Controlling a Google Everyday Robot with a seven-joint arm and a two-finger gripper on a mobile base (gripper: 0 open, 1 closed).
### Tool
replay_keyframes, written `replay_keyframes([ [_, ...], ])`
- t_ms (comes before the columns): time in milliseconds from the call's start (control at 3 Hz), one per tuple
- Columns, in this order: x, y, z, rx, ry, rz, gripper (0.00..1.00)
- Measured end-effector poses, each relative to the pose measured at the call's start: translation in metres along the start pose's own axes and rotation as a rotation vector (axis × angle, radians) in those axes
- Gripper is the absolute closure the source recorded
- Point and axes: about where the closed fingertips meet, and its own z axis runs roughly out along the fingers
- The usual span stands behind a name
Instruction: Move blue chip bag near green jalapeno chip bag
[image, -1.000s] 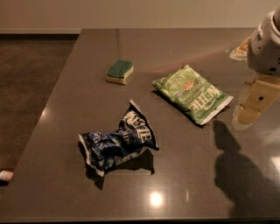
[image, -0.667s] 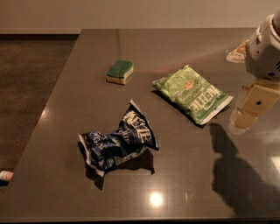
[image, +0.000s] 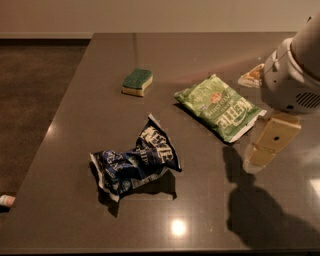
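Note:
The blue chip bag (image: 136, 162) lies crumpled on the dark table, left of the middle and towards the front. The green jalapeno chip bag (image: 220, 107) lies flat further back and to the right, apart from the blue bag. My gripper (image: 267, 145) hangs at the right edge of the view, just right of the green bag's near corner and above the table, holding nothing. It is well to the right of the blue bag.
A green-topped yellow sponge (image: 137, 81) sits at the back left of the table (image: 200, 215). My gripper's other finger shows at the back right, partly behind my arm (image: 295, 75). The table's left edge drops to the brown floor.
My arm and gripper have shifted a little lower and to the left. The bags and sponge have not moved.

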Motion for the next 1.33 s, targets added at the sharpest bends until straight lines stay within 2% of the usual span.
replay_keyframes([
  [333,-0.014,0.012,0.026,-0.037,-0.036,-0.027,0.00],
  [667,-0.038,0.025,0.052,-0.104,-0.086,-0.076,0.00],
  [1000,-0.071,0.039,0.066,-0.172,-0.167,-0.155,0.00],
  [1333,-0.101,0.056,0.082,-0.215,-0.210,-0.265,0.00],
])
